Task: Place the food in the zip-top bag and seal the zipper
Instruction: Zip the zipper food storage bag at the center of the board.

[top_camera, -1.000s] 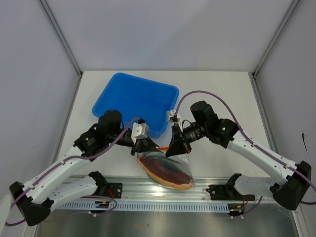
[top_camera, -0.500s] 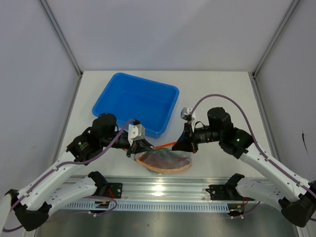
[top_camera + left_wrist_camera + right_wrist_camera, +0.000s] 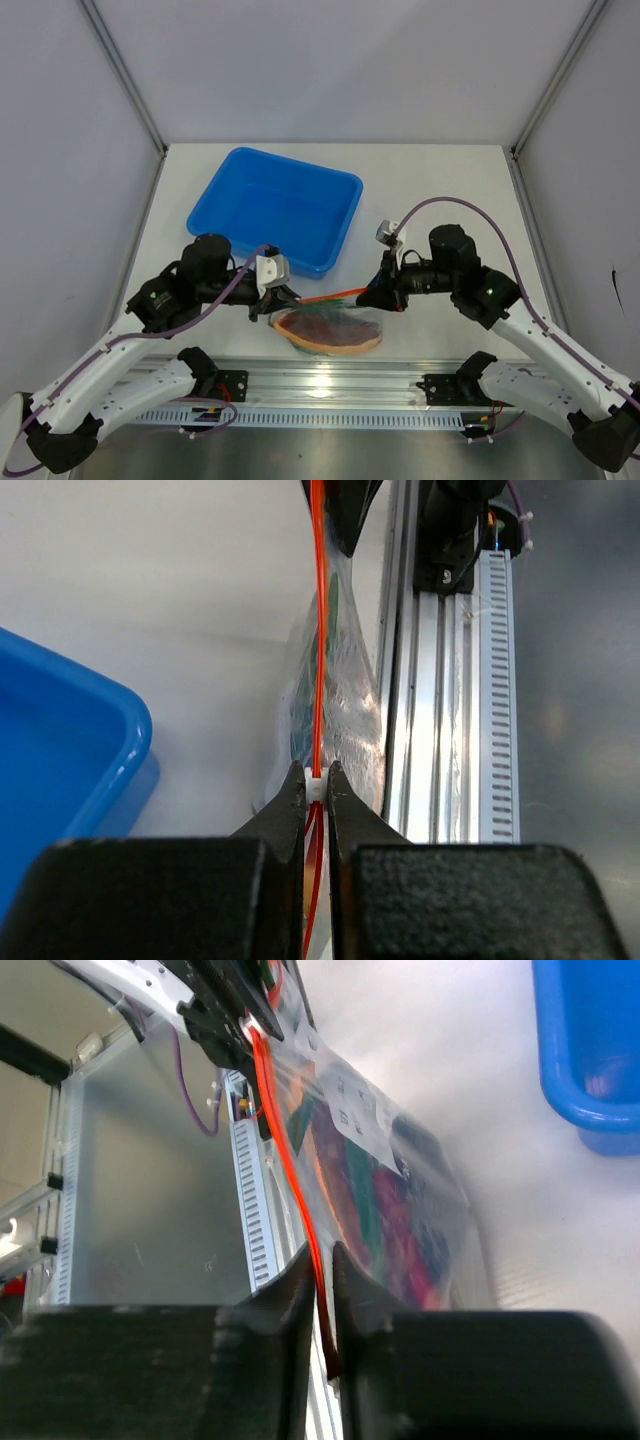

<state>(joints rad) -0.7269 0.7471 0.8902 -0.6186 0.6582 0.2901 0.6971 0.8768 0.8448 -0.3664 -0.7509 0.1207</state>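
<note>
Lower centre of the overhead view: zip-top bag (image 3: pixel 335 335), food (image 3: pixel 372 1205) already inside. Left gripper (image 3: pixel 317 782) pinches the zipper (image 3: pixel 318 630) at its white slider; right gripper (image 3: pixel 320 1260) pinches it near the opposite end. Sealing step, by the look. Next, you likely run one pinch along the taut strip.

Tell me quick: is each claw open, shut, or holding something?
Left gripper: shut on the slider near one end of the zipper.
Right gripper: shut on the zipper's other end.
</note>
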